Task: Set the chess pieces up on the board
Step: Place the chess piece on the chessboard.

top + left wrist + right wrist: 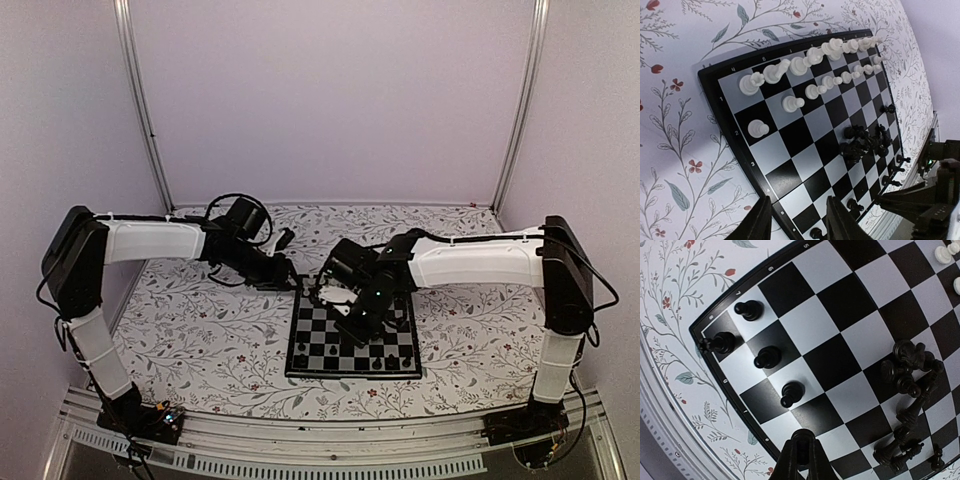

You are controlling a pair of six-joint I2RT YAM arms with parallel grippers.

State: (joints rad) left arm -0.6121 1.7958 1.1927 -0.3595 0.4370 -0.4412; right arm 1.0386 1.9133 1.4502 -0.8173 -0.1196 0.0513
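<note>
While left claw [799,212] gaped and right claw [801,439] sat pinched together, the chess pieces [767,358] looked light, tippy, best gripped mid-stem.

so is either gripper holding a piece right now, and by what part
The left gripper is open over the board and holds nothing. The right gripper has its fingers close together; whether a piece sits between them cannot be told.

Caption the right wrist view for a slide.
Right gripper above the chessboard: four black pieces stand near its corner, more lie in a heap.
</note>
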